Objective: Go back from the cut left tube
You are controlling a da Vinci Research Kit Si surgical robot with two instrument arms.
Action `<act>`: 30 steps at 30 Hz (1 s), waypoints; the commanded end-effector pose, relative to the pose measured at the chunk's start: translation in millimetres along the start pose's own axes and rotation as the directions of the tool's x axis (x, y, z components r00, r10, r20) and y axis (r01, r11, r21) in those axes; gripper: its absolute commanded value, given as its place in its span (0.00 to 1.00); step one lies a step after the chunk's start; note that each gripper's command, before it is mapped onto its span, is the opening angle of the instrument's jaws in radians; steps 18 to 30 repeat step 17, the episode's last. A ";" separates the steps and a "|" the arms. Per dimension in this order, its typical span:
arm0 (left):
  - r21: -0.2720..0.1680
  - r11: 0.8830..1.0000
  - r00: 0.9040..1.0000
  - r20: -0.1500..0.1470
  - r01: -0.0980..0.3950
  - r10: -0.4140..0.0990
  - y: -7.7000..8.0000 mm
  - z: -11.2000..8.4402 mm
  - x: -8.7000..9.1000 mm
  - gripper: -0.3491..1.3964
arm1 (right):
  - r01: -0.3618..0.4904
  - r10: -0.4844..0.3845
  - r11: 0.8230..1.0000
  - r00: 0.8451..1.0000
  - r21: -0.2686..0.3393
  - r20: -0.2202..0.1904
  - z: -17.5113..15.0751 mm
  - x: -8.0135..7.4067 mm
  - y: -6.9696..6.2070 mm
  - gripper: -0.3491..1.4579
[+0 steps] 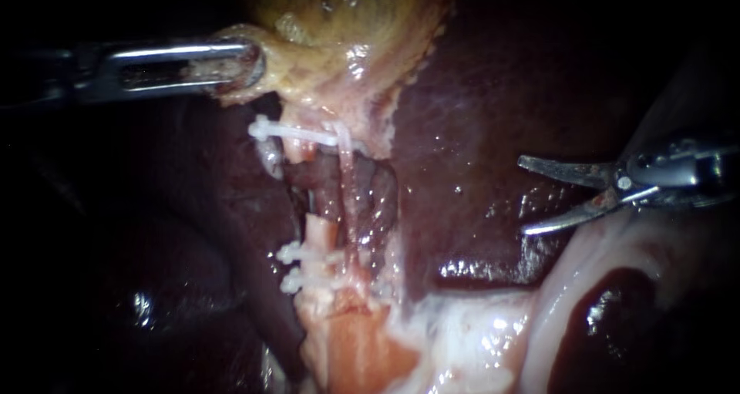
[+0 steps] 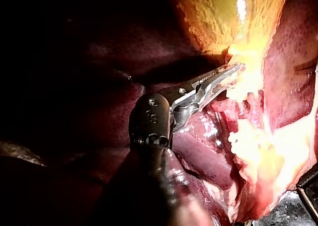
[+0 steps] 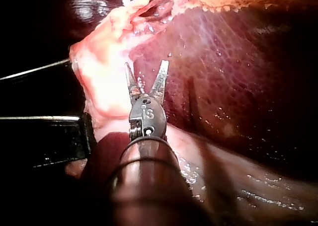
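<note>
Now my right instrument (image 1: 523, 195) gapes empty over liver (image 1: 462, 132), right of cut left tube (image 1: 317, 230); left instrument (image 1: 245, 64) clamps gallbladder (image 1: 347, 8).

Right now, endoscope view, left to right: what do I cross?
My left instrument, jaws shut on the gallbladder → clipped tube → liver → right instrument, jaws open.

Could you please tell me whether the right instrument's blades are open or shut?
Open: the slender metal right instrument has its two curved blades apart, gripping nothing.
</note>
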 end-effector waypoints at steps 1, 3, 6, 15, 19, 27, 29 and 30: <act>0.001 1.000 1.000 0.008 0.005 -0.005 -0.2 0.5 -0.4 0.00 | -0.001 0.001 1.000 1.000 0.000 0.000 0.0 0.0 0.0 0.98; 0.001 1.000 1.000 0.011 0.003 -0.003 -0.5 1.0 -0.7 0.00 | 0.000 0.000 1.000 1.000 0.000 0.000 0.0 0.0 0.0 0.98; 0.002 1.000 1.000 0.016 0.001 -0.001 -0.9 1.5 -1.0 0.00 | 0.000 0.000 1.000 1.000 0.000 0.000 0.0 0.0 0.0 0.98; 0.000 1.000 1.000 0.017 0.005 -0.005 -1.0 1.6 -1.2 0.00 | -0.001 0.001 1.000 1.000 0.003 0.000 0.0 0.0 0.0 0.98; 0.000 1.000 1.000 0.017 0.005 -0.005 -0.9 1.6 -1.3 0.00 | 0.005 -0.005 1.000 1.000 0.020 -0.002 0.2 0.1 0.0 0.98; 0.000 1.000 1.000 0.017 0.005 -0.005 -0.9 1.6 -1.3 0.00 | 0.005 -0.005 1.000 1.000 0.020 -0.002 0.2 0.1 0.0 0.98; 0.000 1.000 1.000 0.017 0.005 -0.005 -0.9 1.6 -1.3 0.00 | 0.005 -0.005 1.000 1.000 0.020 -0.002 0.2 0.1 0.0 0.98; 0.000 1.000 1.000 0.017 0.005 -0.005 -0.9 1.6 -1.3 0.00 | 0.005 -0.005 1.000 1.000 0.020 -0.002 0.2 0.1 0.0 0.98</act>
